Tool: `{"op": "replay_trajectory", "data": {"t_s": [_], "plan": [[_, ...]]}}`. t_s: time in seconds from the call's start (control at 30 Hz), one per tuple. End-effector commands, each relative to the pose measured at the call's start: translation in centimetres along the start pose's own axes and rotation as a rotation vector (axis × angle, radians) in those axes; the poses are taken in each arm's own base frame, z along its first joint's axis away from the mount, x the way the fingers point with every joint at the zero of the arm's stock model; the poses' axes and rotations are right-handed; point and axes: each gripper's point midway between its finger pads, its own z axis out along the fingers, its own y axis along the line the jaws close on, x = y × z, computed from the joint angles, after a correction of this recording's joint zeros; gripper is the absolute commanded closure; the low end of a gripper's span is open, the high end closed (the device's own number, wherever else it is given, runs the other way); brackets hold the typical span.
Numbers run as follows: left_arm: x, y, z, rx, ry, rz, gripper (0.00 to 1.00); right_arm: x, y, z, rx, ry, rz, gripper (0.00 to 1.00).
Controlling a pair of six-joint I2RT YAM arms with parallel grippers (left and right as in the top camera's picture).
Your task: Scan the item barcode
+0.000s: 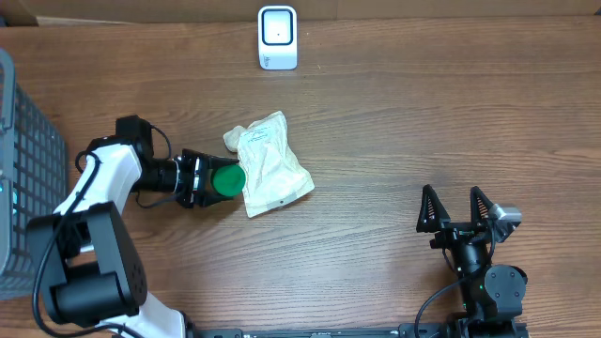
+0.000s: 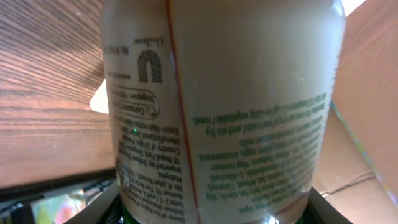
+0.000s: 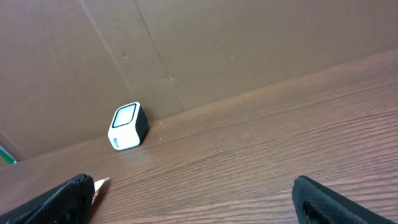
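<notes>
Left pincer (image 1: 218, 178) pinches the cream tub (image 1: 269, 164) (green cap, green print); right pincer (image 1: 454, 202) spread.

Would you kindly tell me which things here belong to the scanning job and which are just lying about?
Job: tub, barcode scanner, left gripper holding the tub.
Lying about: grey basket, open right gripper.

In the left wrist view the cream package with a green cap (image 2: 249, 106) fills the frame, top and bottom cut off, its small print unreadable; overhead it is between the fingertips of the left hand (image 1: 214, 178). The grey mesh basket (image 1: 23, 169) runs off the overhead left edge; the right wrist view crops the black fingers (image 3: 65, 199) of the right hand (image 3: 193, 206).
</notes>
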Motion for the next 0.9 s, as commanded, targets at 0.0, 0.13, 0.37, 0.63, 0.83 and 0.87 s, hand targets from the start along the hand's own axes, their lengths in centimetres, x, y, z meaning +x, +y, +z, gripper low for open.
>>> {"op": "replay_trajectory", "data": {"t_s": [0.0, 0.13, 0.37, 0.63, 0.83, 0.87], "plan": [[0.8, -0.3, 0.5, 0.041, 0.105, -0.095, 0.66, 0.2, 0.1, 0.0, -0.009, -0.002, -0.004, 0.00], [0.2, 0.3, 0.8, 0.015, 0.089, -0.112, 0.63, 0.2, 0.1, 0.0, -0.009, -0.002, -0.004, 0.00], [-0.8, 1.1, 1.3, -0.014, 0.045, -0.145, 0.63, 0.2, 0.1, 0.0, -0.009, -0.002, -0.004, 0.00], [-2.4, 2.3, 2.2, -0.057, 0.033, -0.222, 0.62, 0.2, 0.1, 0.0, -0.009, -0.002, -0.004, 0.00], [-2.7, 2.6, 2.6, -0.061, 0.050, -0.246, 0.15, 0.2, 0.1, 0.0, -0.009, -0.002, -0.004, 0.00], [-2.8, 2.6, 2.5, -0.057, 0.049, -0.248, 0.13, 0.2, 0.1, 0.0, -0.009, -0.002, -0.004, 0.00]]}}
